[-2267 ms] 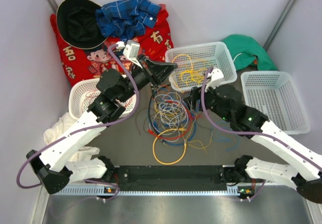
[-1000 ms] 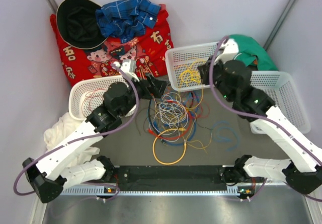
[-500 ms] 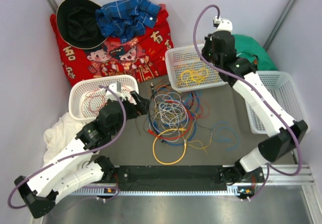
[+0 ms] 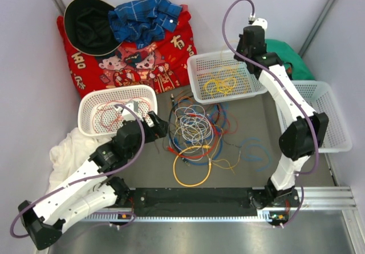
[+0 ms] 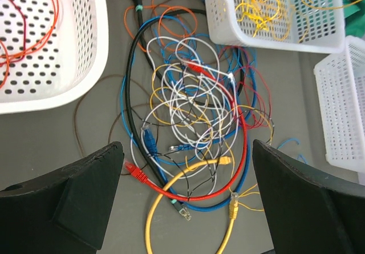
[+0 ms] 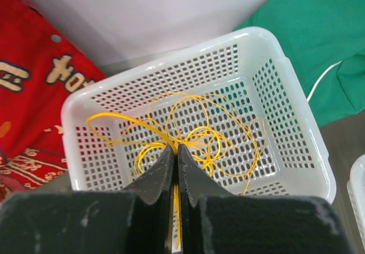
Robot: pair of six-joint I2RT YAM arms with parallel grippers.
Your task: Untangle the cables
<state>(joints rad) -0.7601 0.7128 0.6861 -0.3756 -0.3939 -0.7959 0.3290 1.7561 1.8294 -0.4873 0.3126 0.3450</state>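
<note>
White Chinese characters mark the red cloth (image 4: 182, 51), none clearly legible.

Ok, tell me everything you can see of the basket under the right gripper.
The basket is white perforated plastic, rectangular, with a rounded rim and sloping walls, sitting upright. Inside lies a loose tangle of thin yellow wires, nothing else visible. The right gripper hangs above it, shut on a strand of them. A red cloth lies by its left side, a green cloth behind its right corner; contact with either is unclear.
</note>
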